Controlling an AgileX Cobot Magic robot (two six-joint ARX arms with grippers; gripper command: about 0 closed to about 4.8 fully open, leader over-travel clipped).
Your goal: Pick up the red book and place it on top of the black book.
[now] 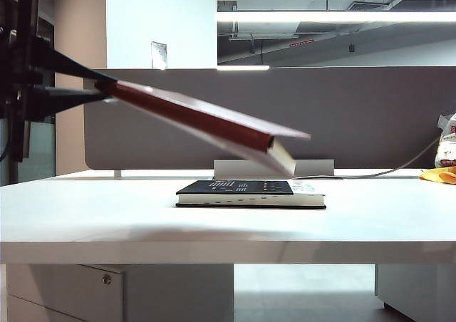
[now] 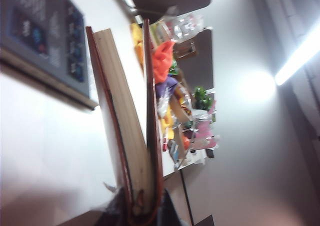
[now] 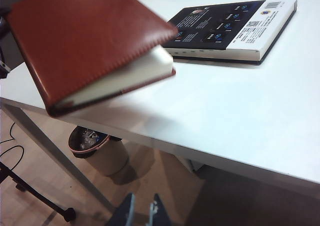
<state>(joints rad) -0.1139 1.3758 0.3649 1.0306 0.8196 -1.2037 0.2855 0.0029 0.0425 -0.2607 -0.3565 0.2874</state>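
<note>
The left gripper (image 1: 107, 88), at the upper left of the exterior view, is clamped on the spine end of the red book (image 1: 206, 119) — its long axis slopes down to the right, the free end hanging just above the black book (image 1: 249, 192) lying flat on the bench (image 1: 85, 222). The right gripper (image 3: 142, 211) sits apart just past the bench edge, jaws narrowly parted, holding nothing.
</note>
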